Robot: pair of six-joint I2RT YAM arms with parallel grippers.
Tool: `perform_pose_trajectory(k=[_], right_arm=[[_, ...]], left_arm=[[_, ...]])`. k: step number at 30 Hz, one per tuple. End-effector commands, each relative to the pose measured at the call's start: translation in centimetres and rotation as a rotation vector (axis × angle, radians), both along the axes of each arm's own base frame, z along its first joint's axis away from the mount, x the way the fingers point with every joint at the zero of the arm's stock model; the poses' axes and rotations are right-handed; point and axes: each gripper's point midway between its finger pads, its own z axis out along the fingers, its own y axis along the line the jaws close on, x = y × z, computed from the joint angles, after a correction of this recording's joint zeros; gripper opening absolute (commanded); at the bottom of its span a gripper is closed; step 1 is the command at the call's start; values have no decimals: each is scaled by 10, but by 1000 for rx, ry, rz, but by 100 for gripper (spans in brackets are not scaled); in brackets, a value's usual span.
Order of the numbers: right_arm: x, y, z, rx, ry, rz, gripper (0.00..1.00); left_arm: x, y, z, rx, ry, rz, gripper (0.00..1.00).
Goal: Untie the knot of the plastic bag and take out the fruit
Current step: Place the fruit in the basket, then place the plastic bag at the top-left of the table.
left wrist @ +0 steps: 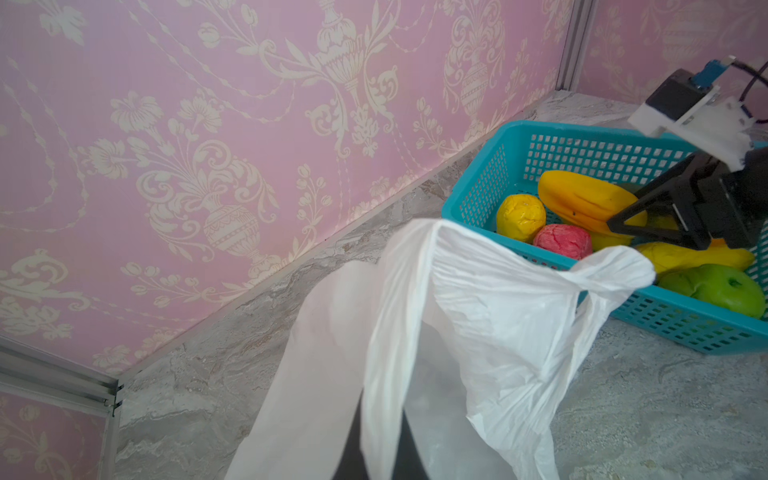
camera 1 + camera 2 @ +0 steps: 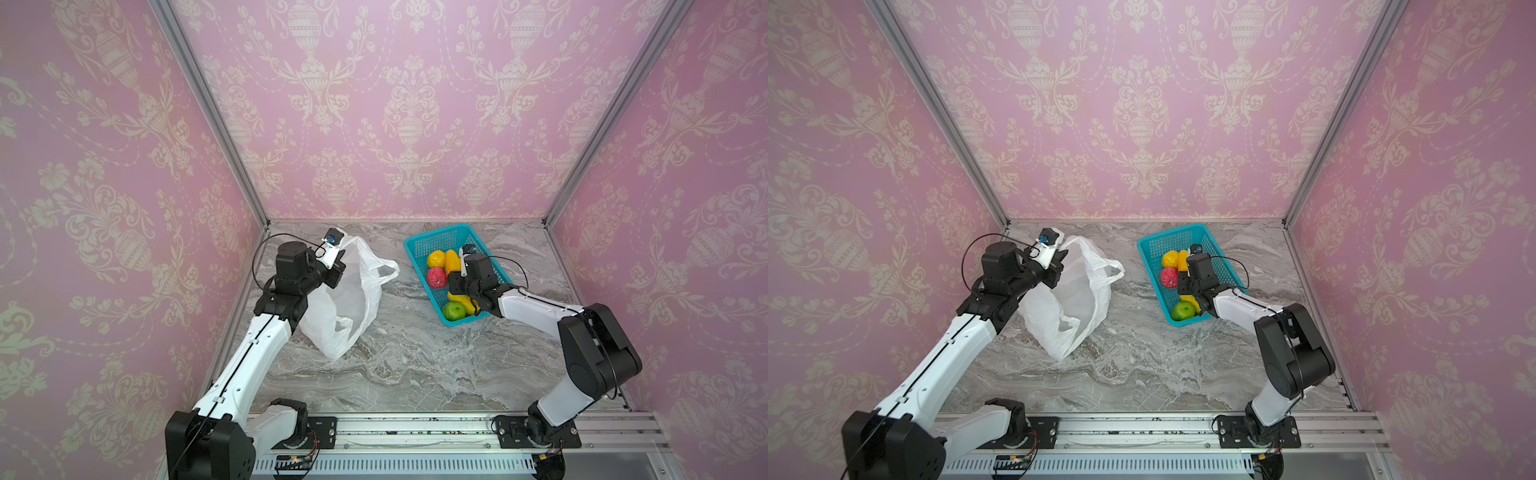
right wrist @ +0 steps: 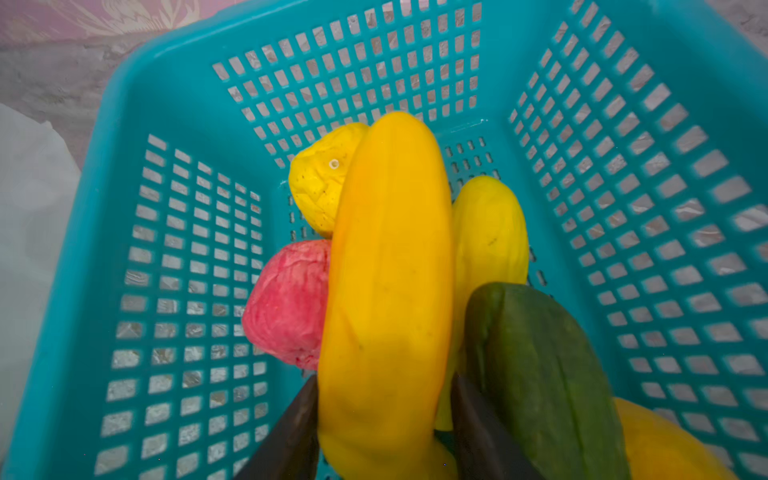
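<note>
Seemingly at the unloading step, the plastic bag (image 2: 353,299) was pinched up by the closed left pincer (image 2: 337,272), a yellow fruit (image 3: 390,249) was flanked in the basket (image 1: 582,128) by the right pincer (image 3: 384,386) (grip vs. release unclear), & clean opening w/ retreat was called for.

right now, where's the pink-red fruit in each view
In a top view: the pink-red fruit lies in the teal basket, on the side toward the plastic bag.
In a top view: same spot in the basket.
Left wrist: in the basket, just past the bag's handle.
Right wrist: against the long orange-yellow fruit.
Shared landmark: the round yellow fruit right beside it.
</note>
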Motion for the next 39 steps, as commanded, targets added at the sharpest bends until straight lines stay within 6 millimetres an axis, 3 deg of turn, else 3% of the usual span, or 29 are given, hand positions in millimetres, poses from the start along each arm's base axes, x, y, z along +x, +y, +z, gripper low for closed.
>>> perform_pose_trajectory(k=[1, 5, 10, 14, 18, 26, 27, 28, 30, 33, 35, 39], right_arm=[[8, 1, 6, 36, -9, 18, 63], [7, -7, 14, 39, -25, 10, 74], [-1, -18, 34, 57, -78, -1, 79], [-11, -23, 53, 73, -122, -4, 80], [-24, -29, 72, 86, -171, -13, 81], [-54, -44, 102, 100, -258, -40, 89], [-57, -48, 106, 103, -267, -58, 90], [-60, -56, 108, 109, -272, -106, 94], [-67, -73, 113, 126, -280, -202, 100], [-75, -86, 115, 116, -256, -263, 100], [-80, -98, 118, 92, -235, -325, 100], [-86, -117, 127, 36, -197, -412, 100]], left_arm=[[20, 6, 22, 46, -88, 27, 0], [40, -1, 59, 7, -183, 16, 0], [70, -16, 100, -54, -241, -35, 0], [82, -22, 115, -89, -284, -59, 0], [77, -31, 100, -117, -314, -114, 0], [96, -28, 6, -117, -159, -66, 0], [98, -27, -1, -125, -143, -58, 3], [100, -25, -4, -140, -135, -43, 19], [101, -23, 1, -182, -140, -14, 61], [94, -19, 27, -247, -172, 8, 99], [85, -15, 47, -294, -200, 30, 99], [62, 19, 89, -458, -291, 211, 99]])
